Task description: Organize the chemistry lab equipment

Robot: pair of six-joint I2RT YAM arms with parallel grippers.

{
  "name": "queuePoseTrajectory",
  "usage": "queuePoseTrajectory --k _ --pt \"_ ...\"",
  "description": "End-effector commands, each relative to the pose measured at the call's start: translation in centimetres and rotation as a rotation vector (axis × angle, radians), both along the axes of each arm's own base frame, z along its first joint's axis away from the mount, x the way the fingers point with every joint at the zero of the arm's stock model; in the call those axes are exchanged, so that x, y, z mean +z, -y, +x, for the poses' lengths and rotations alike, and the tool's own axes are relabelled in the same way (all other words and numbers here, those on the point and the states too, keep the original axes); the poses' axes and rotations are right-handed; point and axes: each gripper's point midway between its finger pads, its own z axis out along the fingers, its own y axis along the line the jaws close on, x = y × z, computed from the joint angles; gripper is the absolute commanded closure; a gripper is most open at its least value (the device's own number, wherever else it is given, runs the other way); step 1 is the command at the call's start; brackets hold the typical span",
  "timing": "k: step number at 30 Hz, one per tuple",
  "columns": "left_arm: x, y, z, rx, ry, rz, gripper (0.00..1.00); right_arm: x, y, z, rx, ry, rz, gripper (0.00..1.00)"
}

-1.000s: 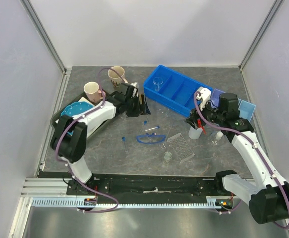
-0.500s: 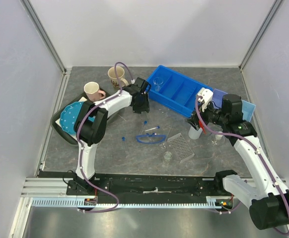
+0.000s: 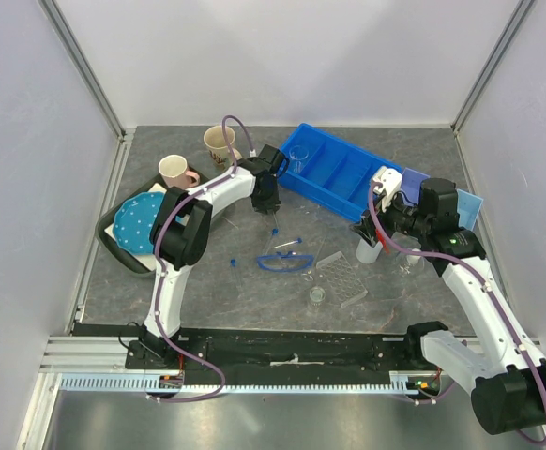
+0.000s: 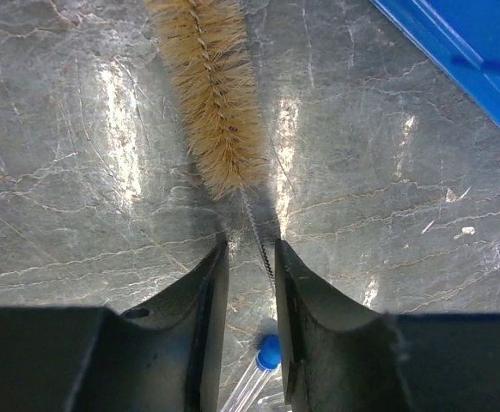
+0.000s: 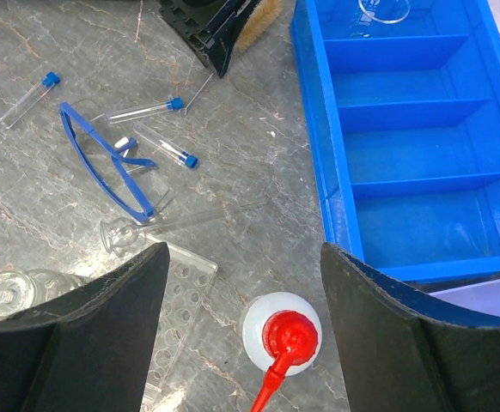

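The thin brush (image 4: 216,94) lies on the table by the blue bin's left end (image 3: 265,178). My left gripper (image 4: 252,249) (image 3: 265,195) is low over it, jaws a narrow gap apart astride the wire stem, which runs along the right finger. A blue-capped tube (image 4: 263,360) lies beneath. My right gripper (image 5: 243,253) (image 3: 378,223) is wide open above the white squeeze bottle (image 5: 282,335) (image 3: 370,248) with the red nozzle. Blue-framed goggles (image 3: 287,263) (image 5: 104,167), tubes (image 3: 289,244) (image 5: 147,109), the clear rack (image 3: 341,279) (image 5: 181,318) and a small beaker (image 3: 317,296) lie mid-table.
The blue divided bin (image 3: 339,171) (image 5: 422,172) stands at the back right with a clear beaker (image 3: 298,157) in its end compartment. Two mugs (image 3: 219,142) (image 3: 174,171) and the blue dotted plate (image 3: 142,217) are at the back left. A small clear flask (image 5: 117,232) lies by the rack.
My left gripper moved a little across and down to the brush by the blue bin, and its wrist turned. The right arm barely moved.
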Motion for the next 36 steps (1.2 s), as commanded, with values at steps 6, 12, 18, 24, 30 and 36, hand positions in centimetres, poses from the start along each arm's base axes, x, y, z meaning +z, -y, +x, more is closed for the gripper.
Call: queuePoseTrajectory --k 6,12,18,24,30,36 --pt "-1.0 -0.5 0.5 0.046 0.01 0.045 0.81 1.3 -0.1 0.3 0.016 0.058 -0.002 0.21" --pt "0.7 -0.7 0.6 0.034 0.043 0.043 0.97 1.0 -0.2 0.2 0.025 0.051 -0.004 0.21" --pt "3.9 -0.4 0.3 -0.001 0.095 -0.006 0.98 0.8 -0.1 0.3 0.024 0.05 -0.007 0.21" --pt "6.3 -0.9 -1.5 -0.051 0.115 -0.042 0.98 0.6 -0.1 0.3 0.024 0.048 -0.01 0.21" --pt "8.0 -1.2 -4.4 -0.146 0.107 -0.087 0.98 0.6 -0.1 0.4 0.022 0.049 -0.012 0.21" --pt "11.5 0.4 -5.6 -0.318 0.151 -0.177 0.98 0.6 0.0 0.5 0.018 0.048 -0.015 0.21"
